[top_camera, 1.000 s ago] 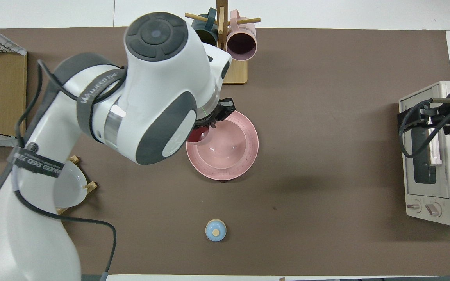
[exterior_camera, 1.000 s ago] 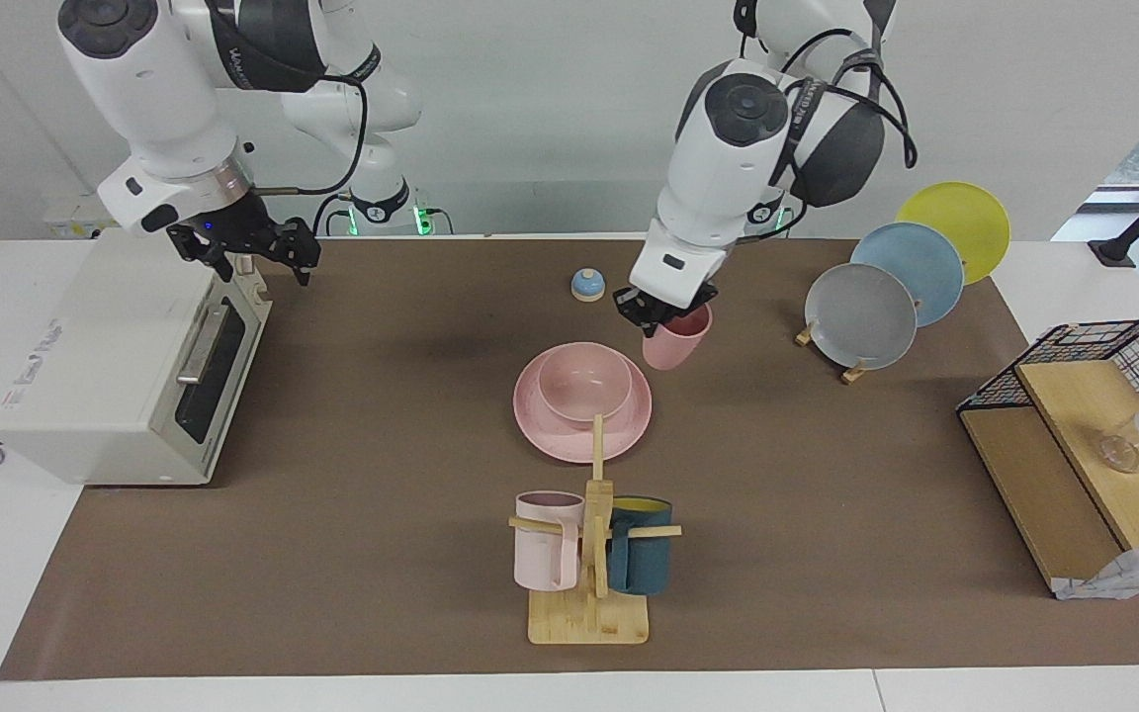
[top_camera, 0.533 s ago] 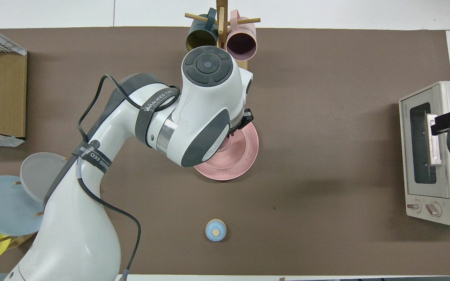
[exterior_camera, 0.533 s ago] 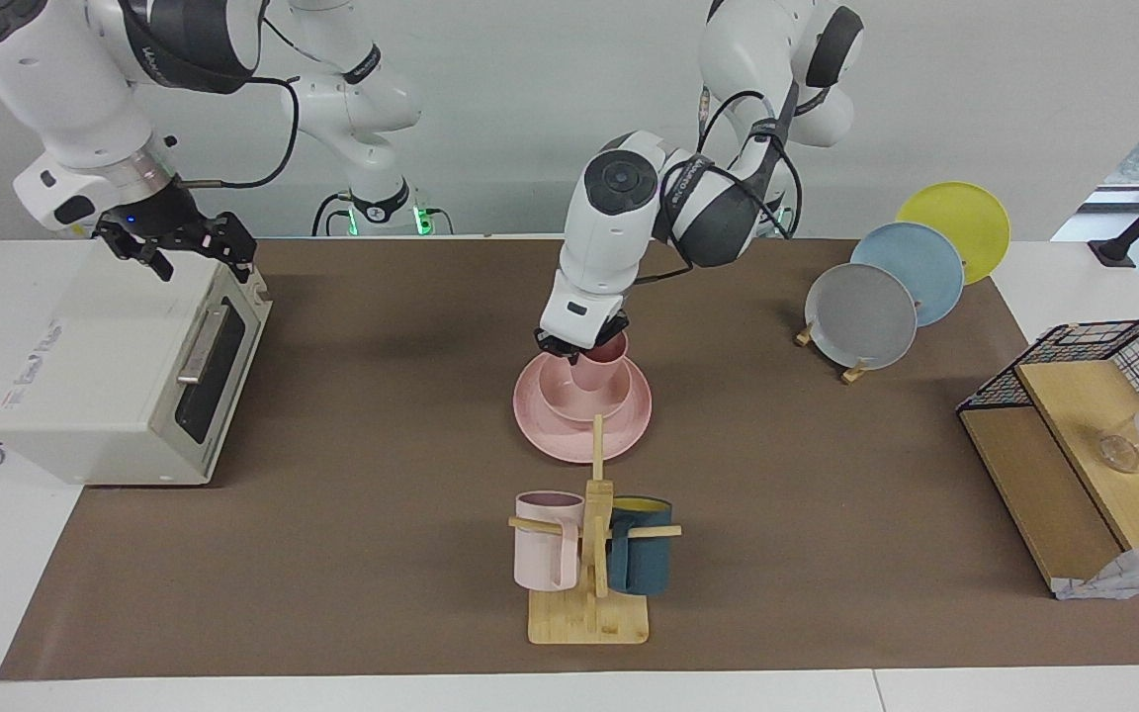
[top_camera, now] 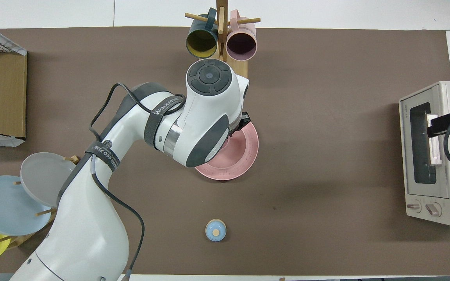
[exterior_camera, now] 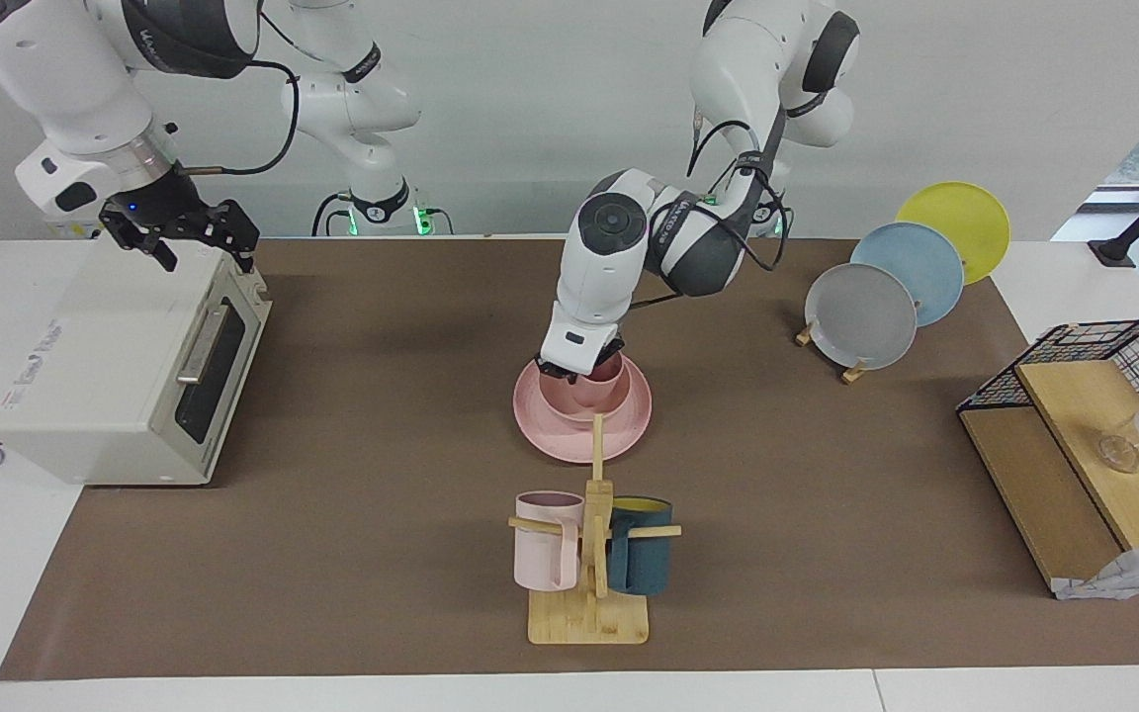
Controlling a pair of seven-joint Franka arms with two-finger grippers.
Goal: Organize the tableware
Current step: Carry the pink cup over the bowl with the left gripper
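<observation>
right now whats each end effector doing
Left end effector: shut on the pink cup, lowered into the pink bowl.
Right end effector: open, holding nothing, over the toaster oven.

A wide, flat, round plate in matte pastel pink (exterior_camera: 581, 435) lies level on the brown mat near the middle of the table. On it rests a smaller, deep bowl of the same matte pink (exterior_camera: 569, 404), upright. Inside the bowl stands a small, handleless, tapered pink cup (exterior_camera: 604, 381), upright with its mouth upward, only its upper part showing above the bowl's rim. From overhead mostly the plate's rim (top_camera: 244, 156) is visible.
</observation>
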